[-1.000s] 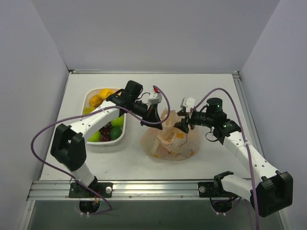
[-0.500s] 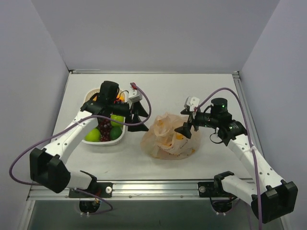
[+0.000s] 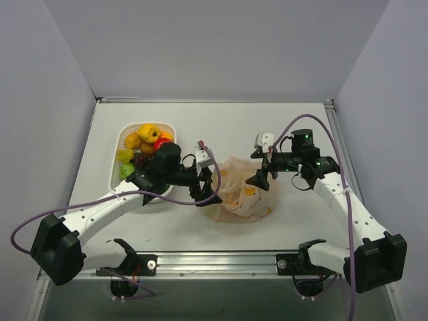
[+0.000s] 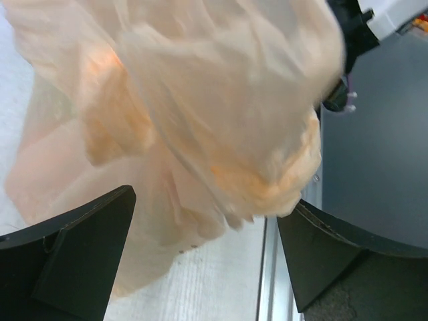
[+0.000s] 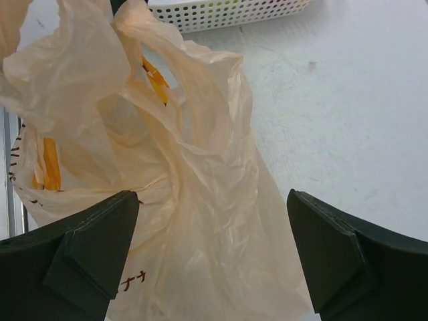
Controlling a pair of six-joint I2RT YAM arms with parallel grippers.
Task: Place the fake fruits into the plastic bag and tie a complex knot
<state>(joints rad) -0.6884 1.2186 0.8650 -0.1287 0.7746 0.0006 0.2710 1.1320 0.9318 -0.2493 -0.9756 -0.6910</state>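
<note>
The pale orange plastic bag [image 3: 242,194] lies crumpled on the table between my two grippers. My left gripper [image 3: 204,190] is open at the bag's left side; in the left wrist view the bag [image 4: 187,100] hangs just ahead of the spread fingers [image 4: 73,254]. My right gripper [image 3: 258,176] is open over the bag's right top, and the bag [image 5: 174,174] fills the gap below its jaws. The fake fruits [image 3: 148,136], yellow, red, green and dark grapes, sit in the white basket [image 3: 121,137]. Orange patches show through the bag; fruit or print, I cannot tell.
The white lattice basket [image 5: 227,13] stands left of the bag, partly under my left forearm. A metal rail [image 3: 221,257] runs along the table's near edge. Grey walls enclose the left, back and right.
My left gripper let go at the bag's top, swung out toward the basket, then came back lower to the bag's left side, now open. The right gripper opened wider.
</note>
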